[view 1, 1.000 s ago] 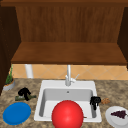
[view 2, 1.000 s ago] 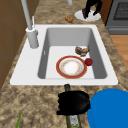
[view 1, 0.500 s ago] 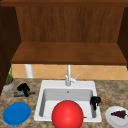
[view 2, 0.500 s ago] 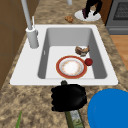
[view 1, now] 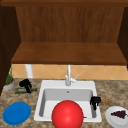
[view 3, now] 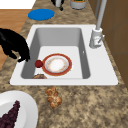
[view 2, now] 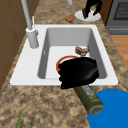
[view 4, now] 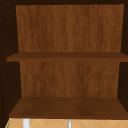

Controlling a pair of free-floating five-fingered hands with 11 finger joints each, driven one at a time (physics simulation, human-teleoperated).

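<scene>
A dark green bottle (view 2: pixel 88 99) lies on its side on the speckled counter (view 2: pixel 45 105) left of the sink (view 1: pixel 45 90), its far end under the left hand (view 2: pixel 78 72), whose fingers are curled over the bottle's neck; its wide base points toward the blue plate (view 1: pixel 16 113) just beside it. It looks like glass (smooth, stiff, probably slippery and breakable, with some weight if full), so the round body seems the surest place to take hold; a bottle lying flat may roll.

The right hand (view 1: pixel 95 101) hangs at the right rim of the sink, fingers curled downward around nothing, near a small brown pastry (view 3: pixel 53 97) on the counter; beyond it stands a white plate (view 3: pixel 27 105) bearing dark grapes (view 3: pixel 10 117).

In the basin lie a red-rimmed plate (view 3: pixel 56 64), a small red fruit (view 3: pixel 38 63) touching its edge, and a brownish morsel (view 3: pixel 39 76) by the near wall; a big red ball (view 1: pixel 67 115) fills the foreground of the front view. A white tap (view 1: pixel 68 76) rises at the far rim; a potted plant (view 1: pixel 9 81) stands far left; wooden shelves (view 4: pixel 67 57) climb above a tiled wall.
</scene>
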